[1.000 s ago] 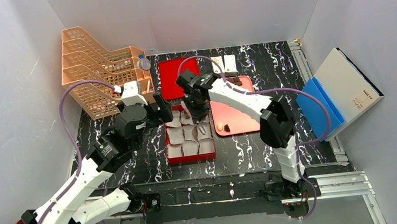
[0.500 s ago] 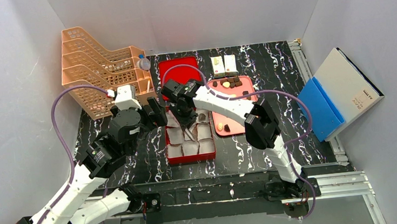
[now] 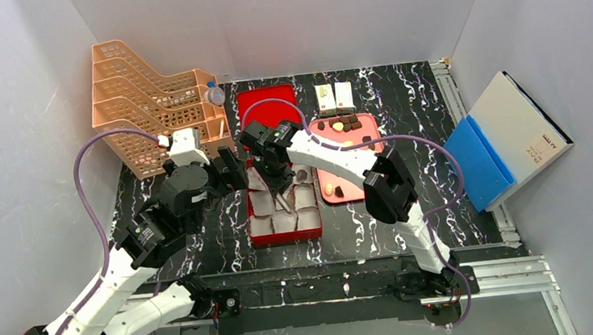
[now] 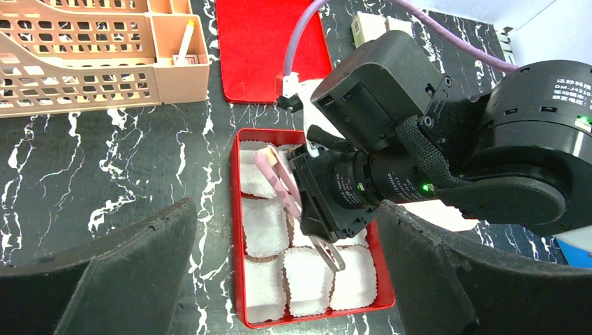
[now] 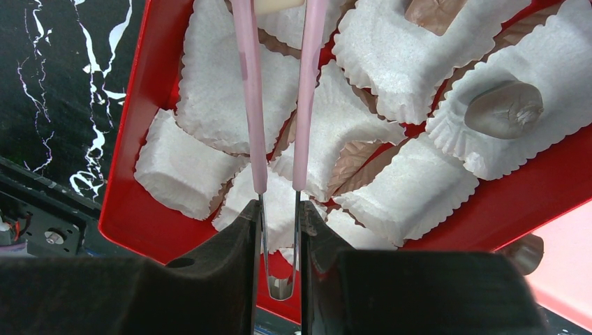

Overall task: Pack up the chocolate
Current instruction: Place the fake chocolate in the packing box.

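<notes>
Right arm low over the red box, jaws tight on pink tweezers; left jaws wide apart.

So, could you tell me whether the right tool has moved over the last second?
Yes: the right tool, holding tweezers, shifted left, away from the pink tray, over the red box.

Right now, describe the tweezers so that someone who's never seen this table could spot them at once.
Find the red box of white paper cups in the middle of the black table. The right gripper hangs over it, shut on the tweezers: two thin pink arms joined at a metal end, unlike the squat white cups below.
</notes>
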You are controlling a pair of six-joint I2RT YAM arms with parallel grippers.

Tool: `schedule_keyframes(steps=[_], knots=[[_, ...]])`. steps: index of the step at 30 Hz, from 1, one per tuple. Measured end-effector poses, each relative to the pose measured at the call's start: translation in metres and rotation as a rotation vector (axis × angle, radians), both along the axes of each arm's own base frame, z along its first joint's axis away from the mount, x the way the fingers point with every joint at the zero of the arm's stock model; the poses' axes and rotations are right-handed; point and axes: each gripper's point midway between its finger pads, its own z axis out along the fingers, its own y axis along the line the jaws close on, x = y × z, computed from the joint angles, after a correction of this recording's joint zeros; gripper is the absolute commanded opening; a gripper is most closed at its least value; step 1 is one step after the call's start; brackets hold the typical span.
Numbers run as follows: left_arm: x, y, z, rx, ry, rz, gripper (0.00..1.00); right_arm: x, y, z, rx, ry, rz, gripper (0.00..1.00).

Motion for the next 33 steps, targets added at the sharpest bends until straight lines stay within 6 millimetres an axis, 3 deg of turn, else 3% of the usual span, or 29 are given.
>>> schedule_keyframes(steps=[7,27,33], knots=[[0.001,0.0,-0.001,0.004,0.003,0.001,0.99,0.0,0.0,0.0,0.0,0.0,0.0,0.36],[0.002,-0.001,-0.003,0.015,0.008,0.002,0.98,0.001,0.003,0.004,0.013,-0.006,0.002,0.31],[0.004,-0.004,-0.004,0.025,0.016,-0.002,0.98,0.004,-0.012,0.014,-0.008,-0.05,-0.025,0.3]])
